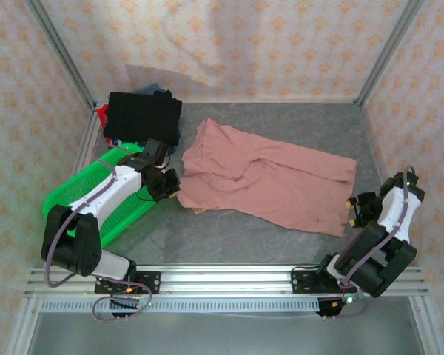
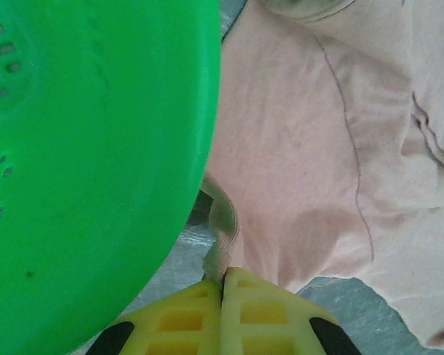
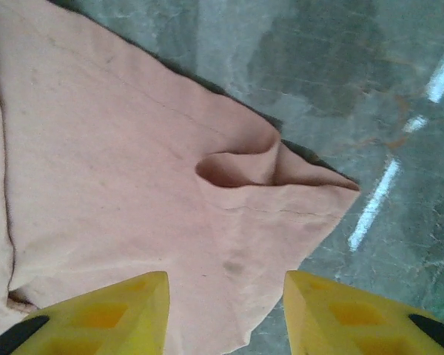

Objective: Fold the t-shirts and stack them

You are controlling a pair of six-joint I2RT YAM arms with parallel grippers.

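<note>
**Q:** Where is the shirt at this moment?

**A:** The pink t-shirt lies spread and rumpled across the middle of the bench, apart from the folded black shirt stacked in the far left corner.

**Q:** And the arms?

**A:** The left tool, just beside the green mesh basket, has its fingers pressed together on a fold of the shirt's left edge. The right tool hangs partly open over the shirt's right corner, holding nothing.

**Q:** What does a good fold seem to ask for here?

**A:** Likely the right tool should pinch that corner at its raised wrinkle, low to the bench. Both arms can then lift evenly and draw the cloth taut. The left grip looks thin and could slip, and the basket's rim crowds it.
</note>
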